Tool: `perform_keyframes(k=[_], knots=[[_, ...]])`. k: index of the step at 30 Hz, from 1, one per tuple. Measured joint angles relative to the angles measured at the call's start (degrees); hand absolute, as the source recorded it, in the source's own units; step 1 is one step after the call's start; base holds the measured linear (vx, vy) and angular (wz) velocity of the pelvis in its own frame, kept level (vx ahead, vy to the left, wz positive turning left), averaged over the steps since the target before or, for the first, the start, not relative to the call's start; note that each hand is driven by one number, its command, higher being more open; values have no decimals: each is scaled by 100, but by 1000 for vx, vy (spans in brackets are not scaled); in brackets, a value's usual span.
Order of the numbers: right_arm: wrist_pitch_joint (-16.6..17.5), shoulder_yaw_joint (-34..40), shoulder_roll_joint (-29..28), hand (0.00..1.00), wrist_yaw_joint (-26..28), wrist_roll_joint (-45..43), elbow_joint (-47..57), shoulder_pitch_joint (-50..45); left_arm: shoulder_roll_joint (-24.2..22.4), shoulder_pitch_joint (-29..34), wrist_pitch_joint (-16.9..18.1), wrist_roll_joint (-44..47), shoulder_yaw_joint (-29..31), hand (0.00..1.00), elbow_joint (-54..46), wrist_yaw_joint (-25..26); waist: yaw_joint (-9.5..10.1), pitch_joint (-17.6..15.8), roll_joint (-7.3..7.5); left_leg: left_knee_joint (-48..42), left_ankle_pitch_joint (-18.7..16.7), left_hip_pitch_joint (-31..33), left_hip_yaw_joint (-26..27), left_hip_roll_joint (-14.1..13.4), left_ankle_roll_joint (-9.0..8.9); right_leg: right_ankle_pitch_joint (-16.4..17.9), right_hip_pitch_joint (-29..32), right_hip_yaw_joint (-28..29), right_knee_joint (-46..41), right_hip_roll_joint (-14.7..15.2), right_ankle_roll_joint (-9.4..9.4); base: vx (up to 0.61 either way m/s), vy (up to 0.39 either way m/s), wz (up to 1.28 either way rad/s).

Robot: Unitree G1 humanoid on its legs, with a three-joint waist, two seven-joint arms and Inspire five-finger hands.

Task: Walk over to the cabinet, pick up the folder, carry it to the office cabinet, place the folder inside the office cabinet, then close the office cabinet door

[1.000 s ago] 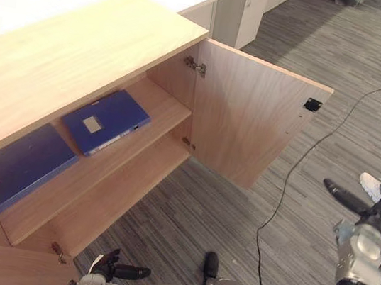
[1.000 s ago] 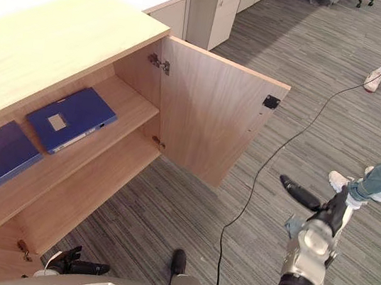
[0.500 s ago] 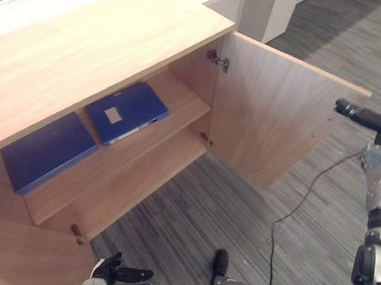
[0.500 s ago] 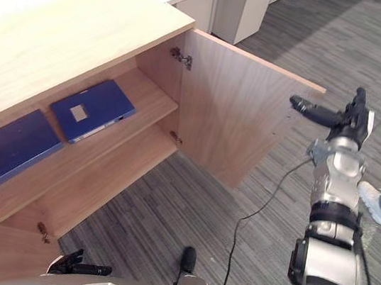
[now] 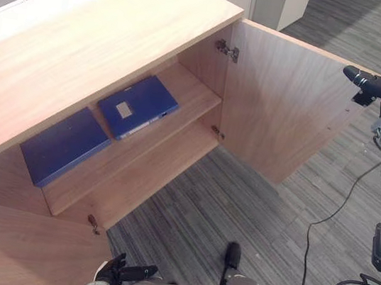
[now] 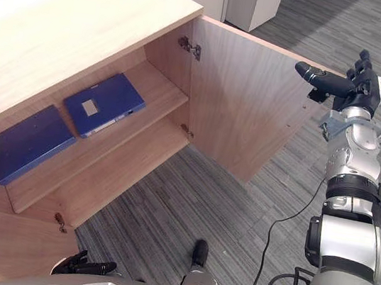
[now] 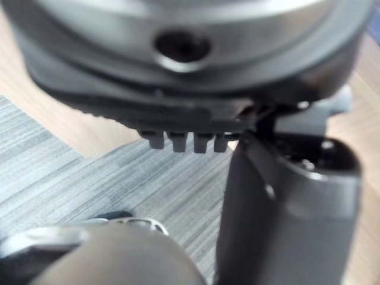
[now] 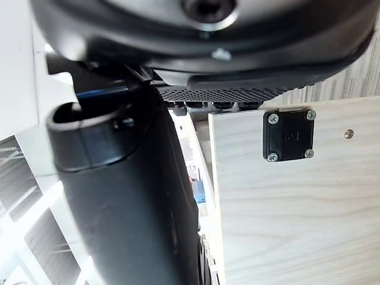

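Folder with the white label (image 5: 137,106) is lying flat on the upper shelf (image 5: 189,103) inside the office cabinet (image 5: 98,43), toward the right end. A second plain blue folder (image 5: 64,145) sits just beside it on the same shelf, further left. Neither of my hands is holding anything.

My right hand (image 6: 357,81) is up by the free edge of the open right-hand door (image 5: 289,107), fingers straight and thumb sticking out toward the door's top corner. Can't tell if it's actually touching the wood. From the right wrist I can see the black catch plate (image 8: 288,135) screwed to the door's inner face.

My left hand (image 5: 121,273) hangs low near the carpet (image 5: 239,200), fingers relaxed. The other door (image 5: 17,246), at lower left, is swung open too.
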State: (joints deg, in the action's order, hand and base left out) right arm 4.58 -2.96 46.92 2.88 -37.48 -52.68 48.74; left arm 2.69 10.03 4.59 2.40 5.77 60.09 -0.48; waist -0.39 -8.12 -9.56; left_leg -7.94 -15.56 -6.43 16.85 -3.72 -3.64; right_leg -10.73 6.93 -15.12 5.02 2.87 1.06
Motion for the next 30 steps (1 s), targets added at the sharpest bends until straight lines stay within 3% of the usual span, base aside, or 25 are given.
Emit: perform_keyframes(k=[5,9,12,14,17,18,19,20,22,26,30], knots=[[-47,-1062,639,100,273,-8,1456,-667,22,-3,11,-20,146,100,6,-98,-181,-147,29,-23,-1,-8,83,-107,-20,75,53,133,0,-140,-50,-21,-6,-15],[-26,-2422,1981,100,1456,-127,3480,-1240,67,-63,5,-140,150,100,77,-245,-456,-120,80,-172,29,-13,18,-212,-69,62,88,370,-2,-317,-178,36,-21,-42],[3,-3007,2626,100,2263,-173,4661,-1500,99,-131,35,-285,130,100,73,-330,-495,17,234,-227,92,-4,-87,-256,-111,79,91,444,-2,-382,-230,16,-7,-14],[-11,-3141,2681,100,2636,-249,5445,-1987,176,-238,48,-339,46,100,79,-367,-410,250,364,-169,114,-9,-157,-315,-110,106,111,423,-2,-453,-281,-3,44,11],[-42,-3174,2713,100,3042,-345,6261,-2422,197,-397,53,-457,-61,100,110,-381,-218,323,474,-43,109,0,-189,-331,-117,117,192,417,-2,-487,-305,-39,90,7],[-210,-3391,2957,100,3483,-329,6712,-2826,232,-477,51,-508,-60,100,111,-382,-85,324,530,56,106,0,-205,-304,-122,113,223,375,-1,-492,-301,-37,97,16],[-266,-3444,3009,100,3567,-322,6799,-2947,242,-494,47,-508,-59,100,116,-382,-61,328,543,72,106,2,-218,-305,-122,113,225,362,-1,-490,-301,-39,122,22],[-537,-3660,3128,100,3862,-167,7050,-3604,287,-517,48,-503,-27,100,104,-382,44,326,655,150,119,10,-243,-303,-144,110,256,323,-2,-484,-297,-21,121,16],[-972,-3820,3191,100,4241,100,7255,-4551,407,-508,46,-510,78,100,115,-381,46,307,813,222,151,32,-217,-300,-160,94,321,310,-2,-454,-276,4,135,-3],[-1041,-3382,3502,100,4323,78,7636,-4856,459,-365,21,-528,209,100,322,-350,-130,310,855,164,61,12,16,-264,-131,-17,354,471,-3,-460,-227,31,166,-30],[-948,-2973,3495,100,4208,-225,7730,-4818,476,-576,53,-528,209,100,308,-353,72,389,965,110,28,53,-2,-260,-110,-68,370,490,-3,-455,-265,31,140,-1]])
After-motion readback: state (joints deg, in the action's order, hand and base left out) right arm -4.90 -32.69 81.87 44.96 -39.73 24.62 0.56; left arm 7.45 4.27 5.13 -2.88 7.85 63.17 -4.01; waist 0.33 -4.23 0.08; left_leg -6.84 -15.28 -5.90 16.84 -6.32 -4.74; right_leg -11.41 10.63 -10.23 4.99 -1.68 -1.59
